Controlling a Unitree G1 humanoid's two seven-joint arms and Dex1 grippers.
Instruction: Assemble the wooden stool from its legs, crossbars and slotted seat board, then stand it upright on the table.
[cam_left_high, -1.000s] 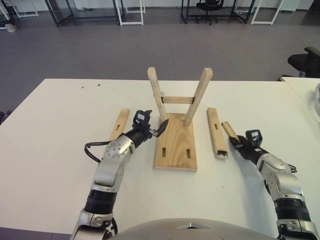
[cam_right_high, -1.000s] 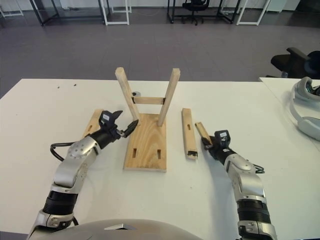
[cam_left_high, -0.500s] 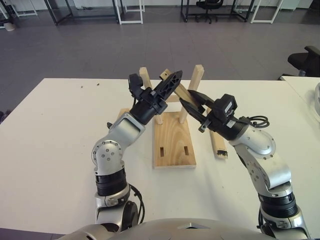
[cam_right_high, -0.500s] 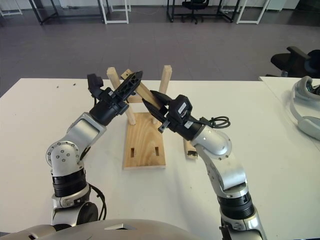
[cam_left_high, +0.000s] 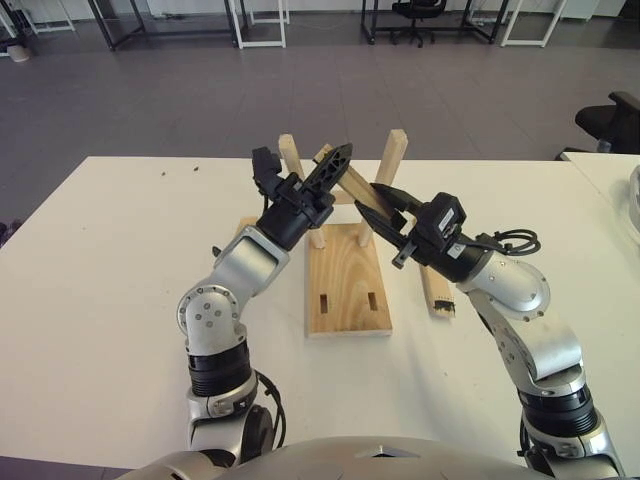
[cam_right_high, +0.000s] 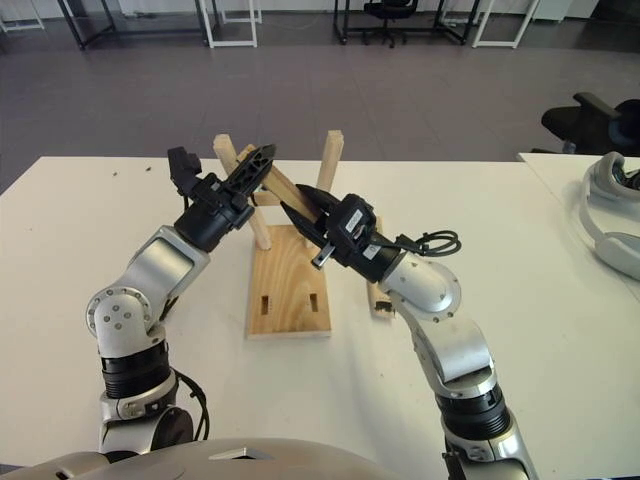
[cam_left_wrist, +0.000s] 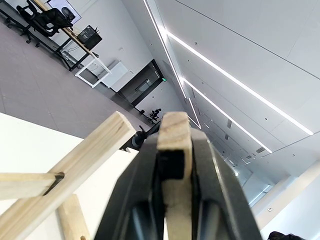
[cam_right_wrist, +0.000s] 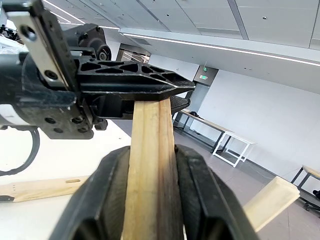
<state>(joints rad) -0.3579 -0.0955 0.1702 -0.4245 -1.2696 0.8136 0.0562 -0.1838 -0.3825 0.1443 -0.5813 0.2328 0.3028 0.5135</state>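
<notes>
Above the table I hold a short wooden crossbar slanted between both grippers. My left gripper is shut on its upper end, my right gripper is shut on its lower end. The left wrist view has the bar's end clamped between black fingers. The right wrist view looks along the bar to the left gripper. Below lies the slotted seat board, with two legs standing on its far end.
A loose slotted leg lies right of the board; another lies left of it, partly hidden by my left arm. A white headset rests on the neighbouring table at right. Bare table spreads to the left.
One second ago both grippers were low at the table, the right one at the short bar. Both then rose over the board holding it; since half a second ago they shifted slightly left.
</notes>
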